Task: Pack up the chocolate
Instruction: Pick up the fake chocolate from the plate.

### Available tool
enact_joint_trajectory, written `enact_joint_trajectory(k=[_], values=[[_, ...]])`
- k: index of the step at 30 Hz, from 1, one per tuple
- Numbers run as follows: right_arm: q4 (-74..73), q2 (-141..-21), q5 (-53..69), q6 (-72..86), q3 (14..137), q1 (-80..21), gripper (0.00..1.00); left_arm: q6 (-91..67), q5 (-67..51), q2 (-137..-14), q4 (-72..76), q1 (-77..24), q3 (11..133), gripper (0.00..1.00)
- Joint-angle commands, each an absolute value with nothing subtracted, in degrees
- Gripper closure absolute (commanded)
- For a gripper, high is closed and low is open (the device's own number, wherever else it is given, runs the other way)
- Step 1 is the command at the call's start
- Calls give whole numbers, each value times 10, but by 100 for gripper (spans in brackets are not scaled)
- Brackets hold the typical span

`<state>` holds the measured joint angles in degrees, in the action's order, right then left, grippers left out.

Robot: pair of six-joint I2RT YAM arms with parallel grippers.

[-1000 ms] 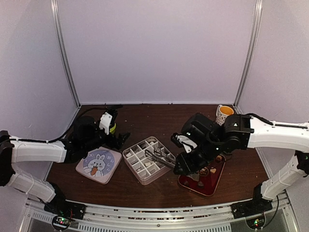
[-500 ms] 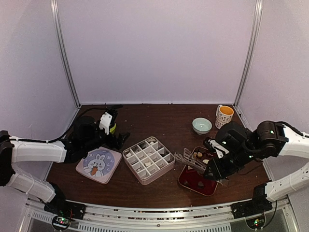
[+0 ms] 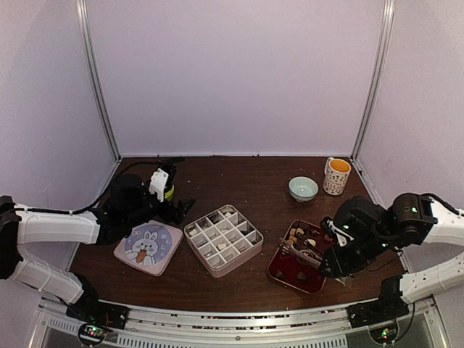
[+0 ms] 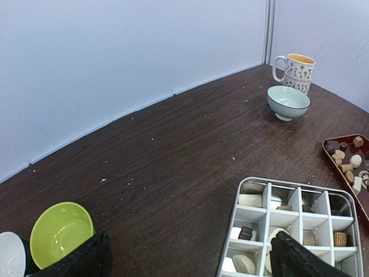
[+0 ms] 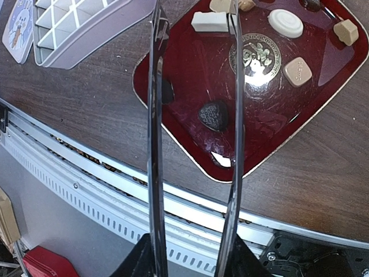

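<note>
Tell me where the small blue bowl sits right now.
In the top view the small blue bowl stands at the back right of the table, just left of the patterned mug and behind the red tray.
</note>
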<state>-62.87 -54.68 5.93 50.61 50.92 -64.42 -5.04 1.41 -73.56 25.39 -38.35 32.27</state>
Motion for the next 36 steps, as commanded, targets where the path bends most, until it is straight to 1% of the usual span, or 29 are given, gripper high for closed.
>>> enact_joint_trajectory(k=[1,10,16,36], values=[[-620,-537,52,516,494,-638,61,-48,13,-738,270,-386,340,2],[-604,-552,58,507,480,-634,59,-48,11,-739,270,-386,340,2],[-592,-566,62,500,477,-629,59,-48,11,-739,270,-386,340,2],[-590,-596,52,486,472,-620,62,-47,8,-741,268,-386,342,2]])
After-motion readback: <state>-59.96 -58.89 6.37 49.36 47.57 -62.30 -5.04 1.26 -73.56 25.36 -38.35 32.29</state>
